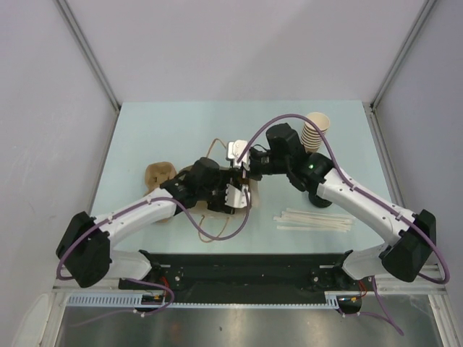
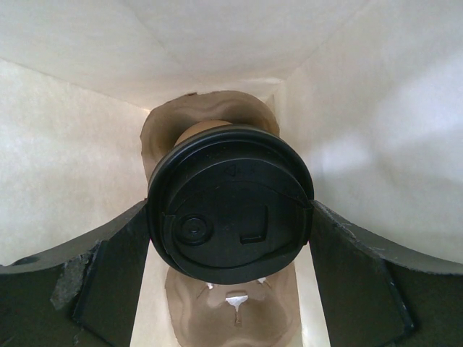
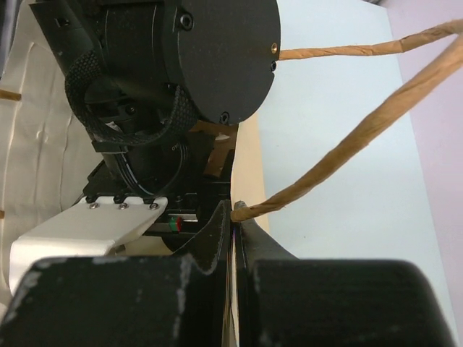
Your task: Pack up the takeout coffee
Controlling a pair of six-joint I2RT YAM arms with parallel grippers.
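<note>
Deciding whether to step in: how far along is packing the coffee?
Done: the coffee is inside the bag, over the pulp tray. In hand: the left gripper grips its lid on both sides; the right gripper pinches the bag's twisted paper handle. Left: seat the cup, release, withdraw both arms. Whether it already rests in the tray I cannot tell.

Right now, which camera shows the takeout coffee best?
Left wrist: the takeout coffee fills the frame, seen top-on, held by the left gripper inside the paper bag. Top external hides it beneath the arms. Right wrist misses it, showing the right gripper pinching the bag handle.
</note>
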